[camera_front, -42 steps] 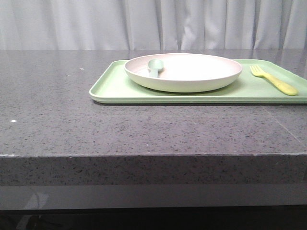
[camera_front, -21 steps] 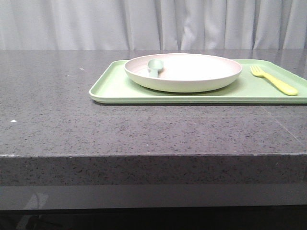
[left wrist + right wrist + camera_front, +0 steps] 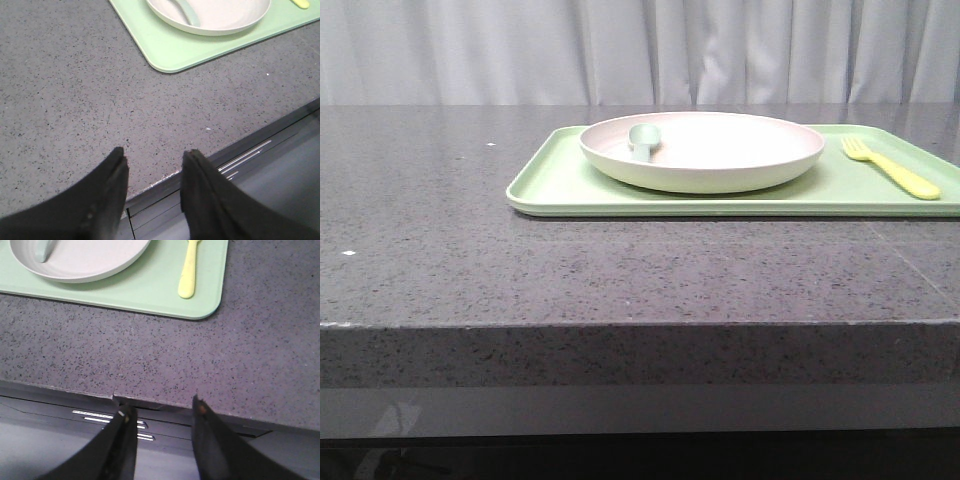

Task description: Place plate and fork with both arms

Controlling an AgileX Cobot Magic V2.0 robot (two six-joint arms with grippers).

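Black fingers sit nearest to us in both wrist views, and both pairs stand apart with nothing between them: our left gripper (image 3: 152, 170) hangs over the near edge of the speckled grey worktop (image 3: 620, 270), and our right gripper (image 3: 162, 432) hangs just off that same edge, over the front face below.

Beyond the fingers comes bare stone, then the green tray (image 3: 560, 185), well apart from both grippers. On it, towards our left, rests the plate (image 3: 705, 150), with a spoon (image 3: 642, 138) lying inside it near its left rim. Just beside the plate, on our right and apart from its rim, lies the fork (image 3: 890, 168).

The fork is what our next reach turns on, we judge. From the right fingers it lies straight ahead, and the right arm is plainly the nearer one; the left arm faces the plate side of the tray. The fork's long axis runs roughly near to far, slightly slanted, with the handle end towards us and the tines pointing away. The right fingers would need to close across that handle. The plate, being round, has no axis to match.
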